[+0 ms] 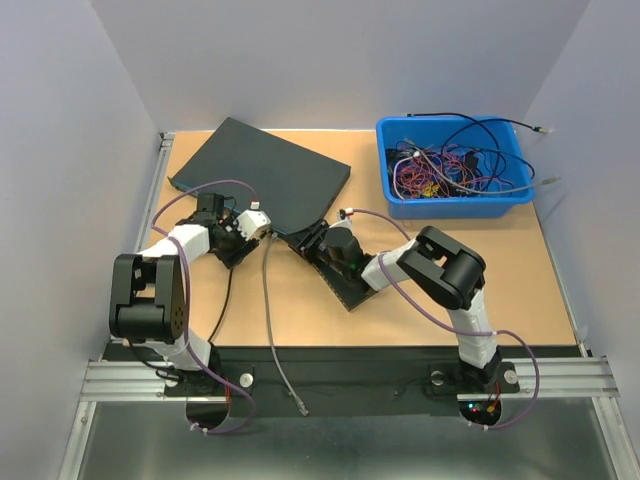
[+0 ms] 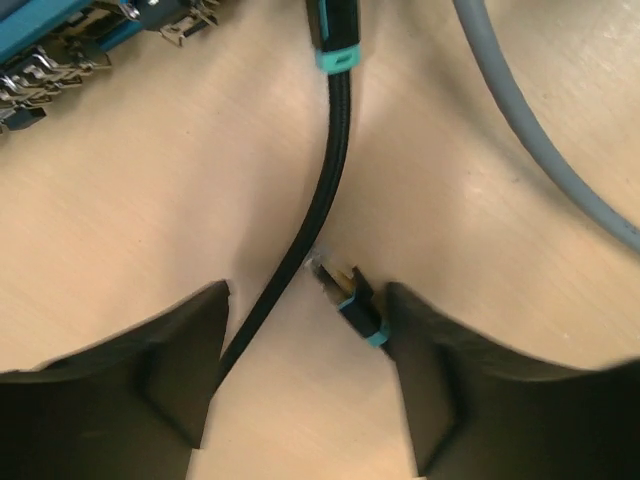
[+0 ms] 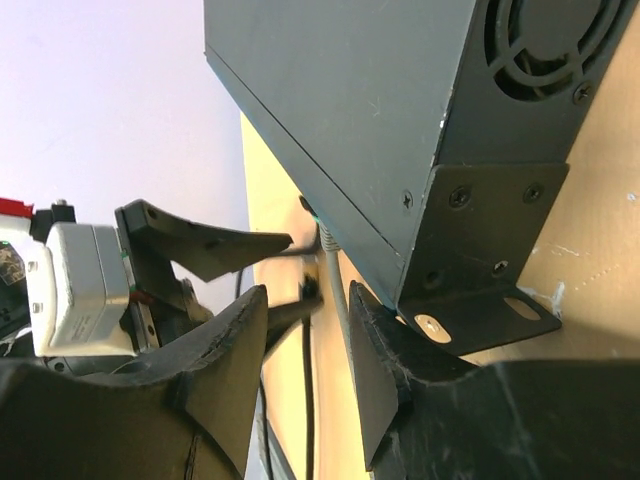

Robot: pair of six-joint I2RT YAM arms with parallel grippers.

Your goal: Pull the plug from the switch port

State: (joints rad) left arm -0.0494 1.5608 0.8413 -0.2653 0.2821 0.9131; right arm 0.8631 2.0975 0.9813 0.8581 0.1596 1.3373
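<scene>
Our left gripper [image 2: 308, 305] hangs released before the switch [image 1: 265, 170], which lies toward the far left corner of the table [image 1: 450, 280]. Its jaws straddle a black cable [image 2: 335, 170] without touching it. The cable's teal-banded plug [image 2: 335, 40] points at the switch front; we cannot tell whether it is seated. Our right gripper [image 3: 308, 300] also stands unclenched at the switch's near corner, with a gray cable [image 3: 335, 285] in its gap.

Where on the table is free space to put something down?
Bare wood lies below the bin, right of the right arm, and between the grey cable and that arm. It is crowded at the switch front.
</scene>
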